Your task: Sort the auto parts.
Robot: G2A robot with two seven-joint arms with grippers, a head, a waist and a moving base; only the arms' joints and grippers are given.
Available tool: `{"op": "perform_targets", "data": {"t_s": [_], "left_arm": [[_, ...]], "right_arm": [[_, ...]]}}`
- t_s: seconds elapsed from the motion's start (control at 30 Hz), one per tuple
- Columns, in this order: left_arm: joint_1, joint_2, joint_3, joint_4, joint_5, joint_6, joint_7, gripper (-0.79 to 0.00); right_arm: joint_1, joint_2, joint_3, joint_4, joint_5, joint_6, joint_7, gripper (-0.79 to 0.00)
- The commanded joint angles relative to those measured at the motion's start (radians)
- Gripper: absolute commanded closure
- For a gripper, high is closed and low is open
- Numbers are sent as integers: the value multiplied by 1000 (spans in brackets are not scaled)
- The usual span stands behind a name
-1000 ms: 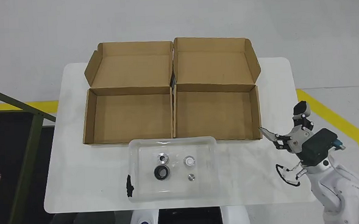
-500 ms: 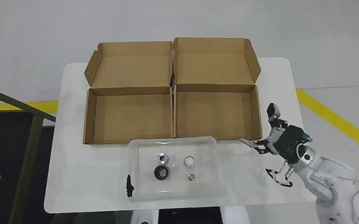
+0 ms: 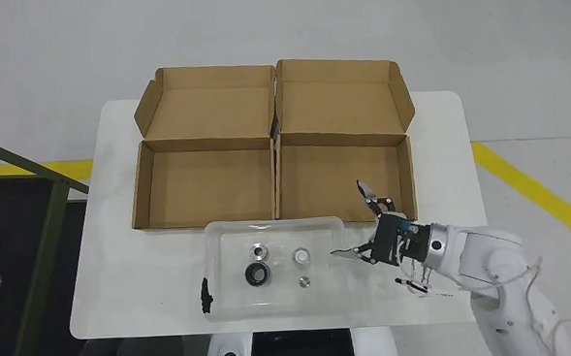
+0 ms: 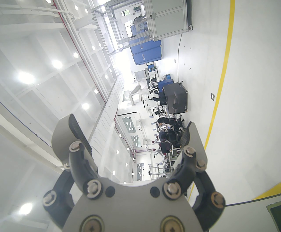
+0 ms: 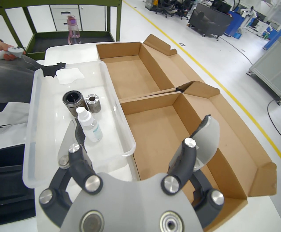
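The right gripper (image 3: pixel 348 221) is spread wide and holds nothing. In the top view it hovers at the right end of a clear tray (image 3: pixel 273 221), with one fingertip over the tray's edge and the other over the inside of a cardboard box.

The parts sit inside the tray. Nearest, at about 8 o'clock from the gripper, stands a small spray bottle (image 3: pixel 300 257), upright and just beside the lower fingertip in the right wrist view. A small metal cylinder (image 3: pixel 306 281) lies at about 7 o'clock. Farther off, a steel bushing (image 3: pixel 259 249) is at 9 o'clock, and a dark bearing (image 3: pixel 258 274) touches or nearly touches it at 8 o'clock. All four stand on end.

The metal pieces look dense for their size, rigid and smooth, so they would likely slip in a loose hold and roll if tipped. The best hold is probably from above, closing across the round side wall. The bottle looks light and easy to topple, so its body seems a safer hold than its cap.

Beyond the tray, two open cardboard boxes sit side by side on the white table (image 3: pixel 125 264): the right box (image 3: pixel 339 180) at 12 o'clock, the left box (image 3: pixel 203 187) at 10 o'clock.

The left gripper (image 4: pixel 130 125) is also open and empty, pointing out into the room.
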Motion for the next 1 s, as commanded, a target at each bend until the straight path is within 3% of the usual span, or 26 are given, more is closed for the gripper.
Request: {"op": "perform_targets", "data": {"t_s": [0.0, 0.6, 0.97], "left_arm": [[0, 0, 0, 0, 0, 0, 0, -785], [0, 0, 0, 0, 0, 0, 0, -785], [0, 0, 0, 0, 0, 0, 0, -785]], "right_arm": [[20, 0, -31, 3, 5, -4, 31, -785], [144, 1, -290, 37, 16, -20, 280, -785], [173, 4, -375, 58, 6, -7, 336, -785]]}}
